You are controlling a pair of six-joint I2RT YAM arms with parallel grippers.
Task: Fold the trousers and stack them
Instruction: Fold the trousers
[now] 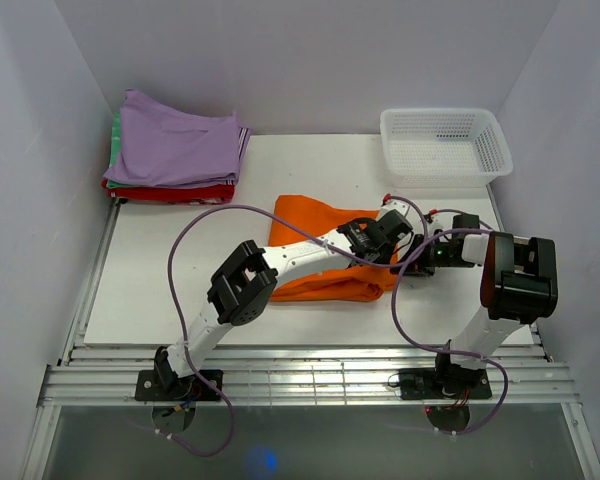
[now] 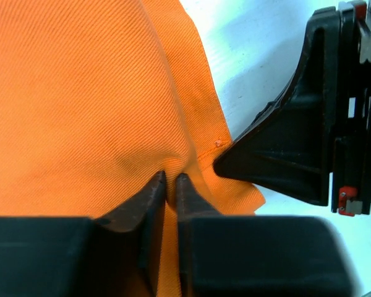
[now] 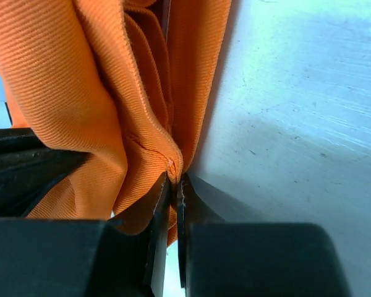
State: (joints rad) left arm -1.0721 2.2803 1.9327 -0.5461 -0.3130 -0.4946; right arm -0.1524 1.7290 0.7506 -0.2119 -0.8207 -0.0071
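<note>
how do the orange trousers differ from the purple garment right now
The orange trousers lie in the middle; the purple garment tops a stack at the far left corner. The orange trousers are pinched by the left gripper and right gripper; the purple garment is untouched. Both are folded cloth.

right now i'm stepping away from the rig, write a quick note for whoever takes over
The left tool is shut, pinching a fold of the trousers near their right edge.
The right tool is shut on that same edge, close beside it.
The trousers lie mid-table, partly folded into a short bundle.
Left: finish the fold, then stack them, probably on the folded garments at the far left corner.
</note>
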